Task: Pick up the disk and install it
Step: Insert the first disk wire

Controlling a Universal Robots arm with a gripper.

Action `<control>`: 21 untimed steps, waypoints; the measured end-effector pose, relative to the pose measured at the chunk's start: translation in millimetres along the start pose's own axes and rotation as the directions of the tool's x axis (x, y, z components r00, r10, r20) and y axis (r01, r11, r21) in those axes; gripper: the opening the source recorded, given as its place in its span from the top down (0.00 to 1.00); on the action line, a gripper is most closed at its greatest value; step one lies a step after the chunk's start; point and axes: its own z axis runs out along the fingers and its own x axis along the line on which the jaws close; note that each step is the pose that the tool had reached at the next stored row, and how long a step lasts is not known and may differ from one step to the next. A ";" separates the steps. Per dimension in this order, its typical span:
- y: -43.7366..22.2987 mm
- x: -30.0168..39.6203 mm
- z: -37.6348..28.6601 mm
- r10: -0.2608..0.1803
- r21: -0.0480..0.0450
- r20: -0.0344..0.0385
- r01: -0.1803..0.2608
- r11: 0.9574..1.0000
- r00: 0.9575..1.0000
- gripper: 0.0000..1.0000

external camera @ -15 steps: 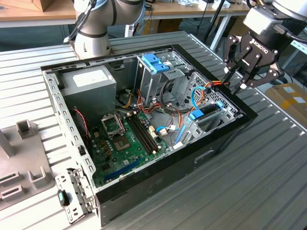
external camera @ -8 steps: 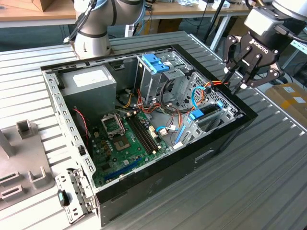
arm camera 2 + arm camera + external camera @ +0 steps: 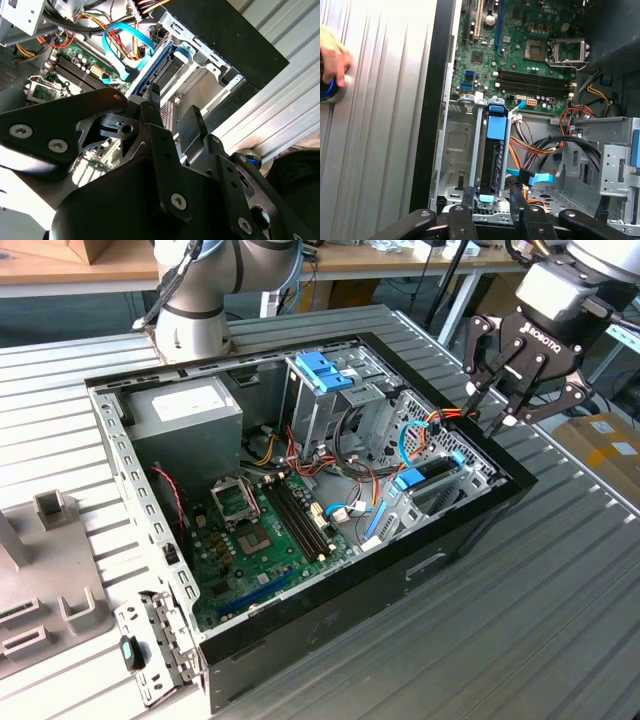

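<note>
The case (image 3: 400, 570) lies open on the slatted metal worktop (image 3: 540, 630). The disk (image 3: 432, 480) sits on edge in a metal bay (image 3: 452, 145) at the end of the case toward the exterior view's right, inside the black case wall. In the first wrist view the long sides of the disk (image 3: 490, 160) are black and grey, and a blue tab (image 3: 496, 125) caps the end nearer the motherboard (image 3: 530, 60). The gripper (image 3: 492, 418) hangs above the case rim at that same end, apart from the disk. It is spread and holds nothing. In the first wrist view the two fingers (image 3: 467, 200) stand one to each side of the line of the disk. In the second wrist view the fingers (image 3: 192, 120) point down at the bay, with the disk (image 3: 156, 65) beyond them. A blue cable (image 3: 117, 35) loops inside the case just beside the bay. The motherboard (image 3: 260, 530) covers the case floor in the middle. The grey power supply (image 3: 185, 410) occupies the far corner of the case toward the exterior view's left. A tall drive cage (image 3: 315, 415) with a blue clip (image 3: 325, 370) stands inside the case between the power supply and the bay. Outside the case, a hand (image 3: 332, 57) rests on a round blue-ringed button (image 3: 327, 90) on the worktop.
</note>
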 end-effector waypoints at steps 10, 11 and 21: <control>0.0 0.0 0.6 -0.174 -0.009 -0.008 0.174 0.985 0.985 0.58; 0.0 0.0 0.7 -0.191 -0.010 -0.009 0.191 0.982 0.982 0.58; -0.1 0.1 2.0 -0.386 -0.023 -0.016 0.386 0.922 0.922 0.58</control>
